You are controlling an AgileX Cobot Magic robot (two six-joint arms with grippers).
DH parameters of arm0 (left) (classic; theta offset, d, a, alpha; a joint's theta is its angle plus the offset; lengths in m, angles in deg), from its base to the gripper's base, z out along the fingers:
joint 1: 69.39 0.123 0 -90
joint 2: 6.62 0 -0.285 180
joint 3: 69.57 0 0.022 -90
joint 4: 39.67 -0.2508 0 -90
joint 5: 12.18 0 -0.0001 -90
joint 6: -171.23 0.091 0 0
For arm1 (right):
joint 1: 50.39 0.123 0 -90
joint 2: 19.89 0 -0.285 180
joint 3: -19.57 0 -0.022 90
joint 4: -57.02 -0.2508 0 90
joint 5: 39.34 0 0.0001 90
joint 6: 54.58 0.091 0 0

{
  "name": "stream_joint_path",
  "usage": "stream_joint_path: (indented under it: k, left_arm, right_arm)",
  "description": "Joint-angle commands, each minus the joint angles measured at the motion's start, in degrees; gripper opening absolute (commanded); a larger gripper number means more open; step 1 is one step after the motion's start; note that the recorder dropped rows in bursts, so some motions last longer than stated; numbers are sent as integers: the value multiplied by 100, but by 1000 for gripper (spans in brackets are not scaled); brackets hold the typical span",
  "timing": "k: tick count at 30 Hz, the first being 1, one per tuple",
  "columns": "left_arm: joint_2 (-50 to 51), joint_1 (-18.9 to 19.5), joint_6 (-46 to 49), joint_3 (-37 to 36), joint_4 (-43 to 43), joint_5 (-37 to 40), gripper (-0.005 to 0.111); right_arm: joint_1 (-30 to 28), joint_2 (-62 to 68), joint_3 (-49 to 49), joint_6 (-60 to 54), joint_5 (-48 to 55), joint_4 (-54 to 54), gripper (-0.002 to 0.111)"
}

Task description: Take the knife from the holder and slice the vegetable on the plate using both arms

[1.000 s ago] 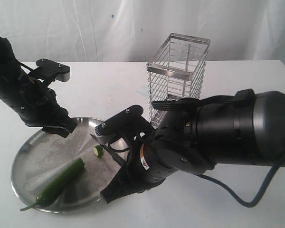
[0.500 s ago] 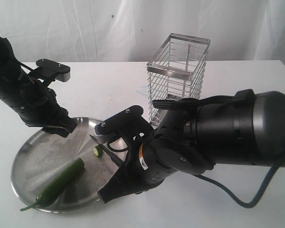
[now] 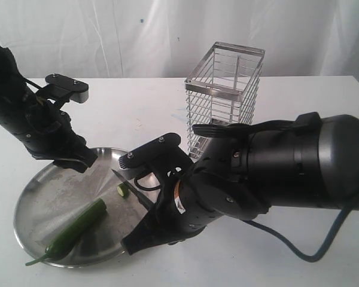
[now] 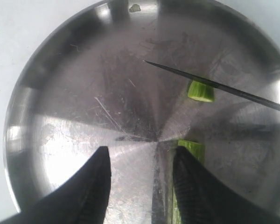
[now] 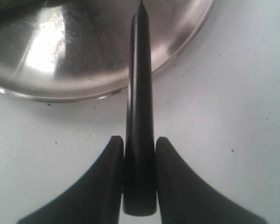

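Observation:
The green vegetable (image 3: 78, 226) lies on the steel plate (image 3: 25, 206), with a short cut-off piece (image 3: 123, 190) beyond its cut end. My right gripper (image 5: 140, 142) is shut on the handle of the black knife (image 5: 140, 93). The blade (image 3: 134, 189) reaches over the plate's right rim, and its edge passes just by the cut piece (image 4: 200, 91). My left gripper (image 4: 142, 163) hangs open above the plate (image 4: 60, 116). The vegetable's cut end (image 4: 192, 146) shows beside one finger (image 4: 189, 182), not between the two. In the exterior view the left gripper (image 3: 79, 160) is over the plate's back rim.
The wire holder (image 3: 224, 98) stands with nothing in it behind the right arm (image 3: 257, 173). A cable (image 3: 311, 254) loops on the white table at the right. A white curtain closes off the back.
The right arm's front end has shifted slightly to the left, and the knife blade stays by the cut piece. The left arm and the vegetable have not moved.

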Motion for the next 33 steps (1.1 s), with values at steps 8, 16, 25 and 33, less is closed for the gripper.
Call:
stream_joint_path:
  k: [8,16,25,33]
  left_arm:
    - [-69,-9,-44,7,98,59,48]
    - [-69,-9,-44,7,98,59,48]
    - [-69,-9,-44,7,98,59,48]
    - [-69,-9,-44,7,98,59,48]
  right_arm:
    - [-3,-13,-22,-18,-161,20,0]
    - [-3,-13,-22,-18,-149,20,0]
    - [-3,130,-22,-18,-113,20,0]
    - [-3,193,-22,-18,-113,20,0]
